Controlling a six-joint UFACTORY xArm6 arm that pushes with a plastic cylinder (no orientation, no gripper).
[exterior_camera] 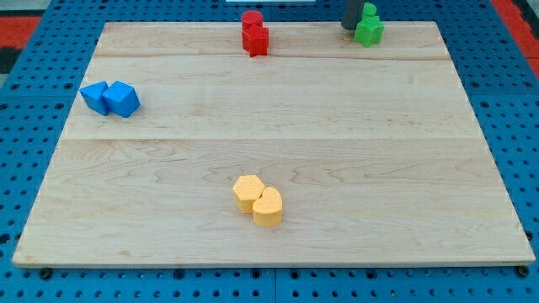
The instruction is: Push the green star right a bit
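The green star (369,33) sits at the board's top edge, right of centre. A second green block (369,11), shape unclear, stands just behind it toward the view's top. My tip (349,28) is the lower end of a dark rod that comes down from the view's top. It stands right against the left side of the green blocks, touching or nearly touching the star.
Two red blocks (254,34) stand together at the top centre. Two blue blocks (110,98) lie at the left edge. Two yellow blocks (258,199) lie at the bottom centre. The wooden board (337,151) rests on a blue perforated table; its right edge is near the star.
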